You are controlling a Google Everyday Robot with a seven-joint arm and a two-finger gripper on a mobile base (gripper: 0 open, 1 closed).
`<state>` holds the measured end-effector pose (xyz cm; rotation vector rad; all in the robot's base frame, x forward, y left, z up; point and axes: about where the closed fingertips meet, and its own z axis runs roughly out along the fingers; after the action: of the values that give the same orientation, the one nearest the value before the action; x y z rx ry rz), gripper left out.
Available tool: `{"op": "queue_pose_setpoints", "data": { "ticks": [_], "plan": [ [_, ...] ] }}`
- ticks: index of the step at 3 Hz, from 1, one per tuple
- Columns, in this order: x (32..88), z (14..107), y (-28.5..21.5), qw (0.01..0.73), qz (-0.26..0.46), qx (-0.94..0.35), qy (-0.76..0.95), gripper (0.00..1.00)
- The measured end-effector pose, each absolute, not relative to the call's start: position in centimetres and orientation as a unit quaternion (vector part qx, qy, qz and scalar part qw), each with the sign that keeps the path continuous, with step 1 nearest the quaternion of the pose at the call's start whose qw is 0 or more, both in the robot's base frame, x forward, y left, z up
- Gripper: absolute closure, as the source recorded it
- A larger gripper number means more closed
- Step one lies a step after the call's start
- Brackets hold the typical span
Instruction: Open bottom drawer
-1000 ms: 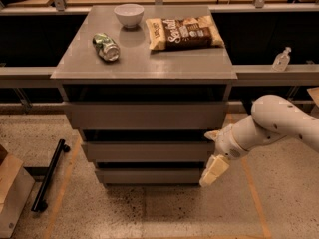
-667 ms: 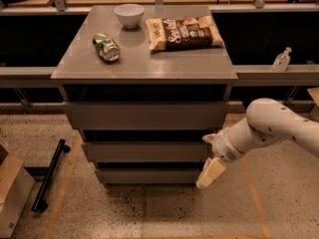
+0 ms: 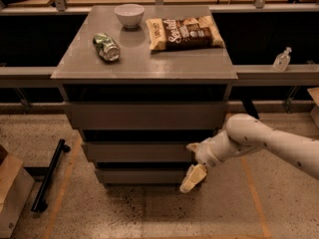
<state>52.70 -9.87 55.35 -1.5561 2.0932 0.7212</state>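
Note:
The bottom drawer (image 3: 142,176) is the slimmest grey front at the foot of the grey cabinet, and it looks closed. The mid drawer front (image 3: 134,152) and the tall top drawer front (image 3: 144,116) sit above it. My gripper (image 3: 192,176) hangs from the white arm (image 3: 259,143) that reaches in from the right. Its cream fingers (image 3: 193,178) point down at the right end of the bottom drawer front, close to it. Whether they touch it is unclear.
On the cabinet top (image 3: 144,59) lie a white bowl (image 3: 129,15), a crushed green can (image 3: 106,47) and a chip bag (image 3: 183,33). A clear bottle (image 3: 281,59) stands on the right ledge. A black bar (image 3: 48,176) and a cardboard box (image 3: 12,193) lie on the floor at left.
My gripper and arm have shifted a little left, toward the right end of the bottom drawer front. The drawers have not moved.

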Motion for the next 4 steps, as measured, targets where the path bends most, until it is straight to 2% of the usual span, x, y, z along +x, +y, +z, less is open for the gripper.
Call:
{"op": "queue_pose_setpoints", "data": {
  "ticks": [2, 4],
  "plan": [
    [54.3, 45.5, -8.5, 0.186, 0.302, -0.533, 0.768, 0.00],
    [53.7, 43.2, -8.5, 0.161, 0.305, -0.529, 0.776, 0.00]
  ]
}}
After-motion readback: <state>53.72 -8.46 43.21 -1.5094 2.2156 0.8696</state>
